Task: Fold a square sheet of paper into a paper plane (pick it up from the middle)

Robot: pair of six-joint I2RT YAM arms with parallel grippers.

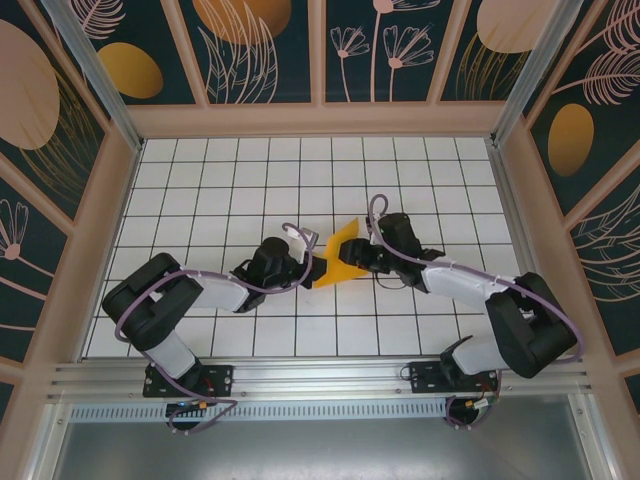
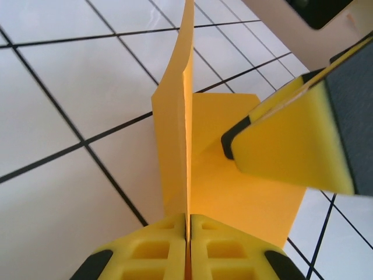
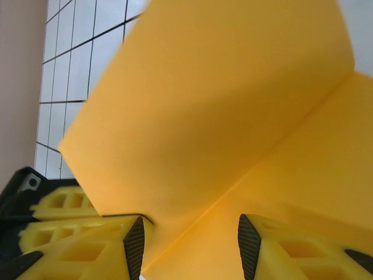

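Observation:
The square sheet of paper is orange-yellow and creased, one half held above the white grid table, the other half standing up. It is a half-open fold, not a pointed paper plane. My left gripper comes from the left and is shut on the near edge of the upright flap; in the left wrist view its gripper pinches the thin edge. My right gripper is open. In the right wrist view that gripper stands over the paper, its jaws on either side of the crease.
Both black arms meet over the middle of the table. The right gripper's yellow finger hangs close over the lower half of the paper. Patterned wall panels and a metal frame enclose the table on three sides.

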